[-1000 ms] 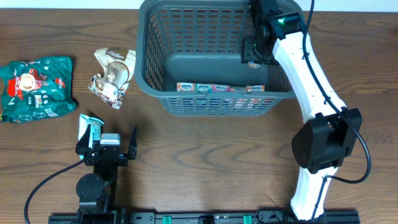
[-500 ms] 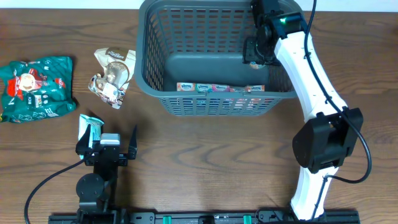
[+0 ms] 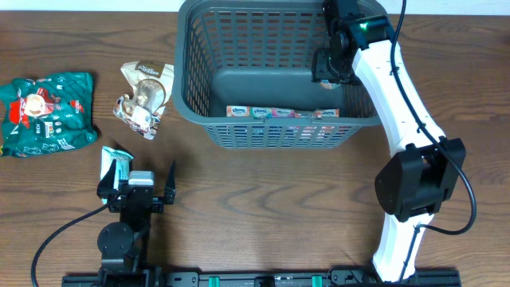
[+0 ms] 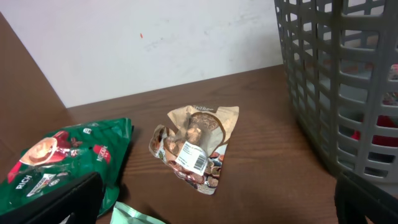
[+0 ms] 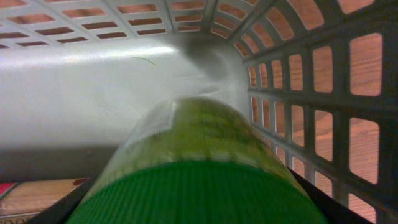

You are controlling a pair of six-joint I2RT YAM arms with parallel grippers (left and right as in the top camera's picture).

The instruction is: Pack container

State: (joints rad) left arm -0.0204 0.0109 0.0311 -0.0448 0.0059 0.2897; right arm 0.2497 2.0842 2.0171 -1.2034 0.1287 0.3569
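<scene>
The dark grey slotted basket [image 3: 191,104] stands at the top middle of the table. A row of small pink and blue packets [image 3: 275,112] lies on its floor by the near wall. My right gripper [image 3: 325,70] is inside the basket at its right side, shut on a jar with a green ribbed lid [image 5: 193,180] that fills the right wrist view. My left gripper [image 3: 135,190] rests open and empty at the lower left. A brown snack pouch [image 4: 196,144] and a green bag [image 4: 59,158] lie ahead of it.
A mint green packet [image 3: 115,163] lies just by the left gripper. The basket wall [image 4: 336,87] rises at the right of the left wrist view. The green bag [image 3: 44,112] and the brown pouch [image 3: 143,97] sit left of the basket.
</scene>
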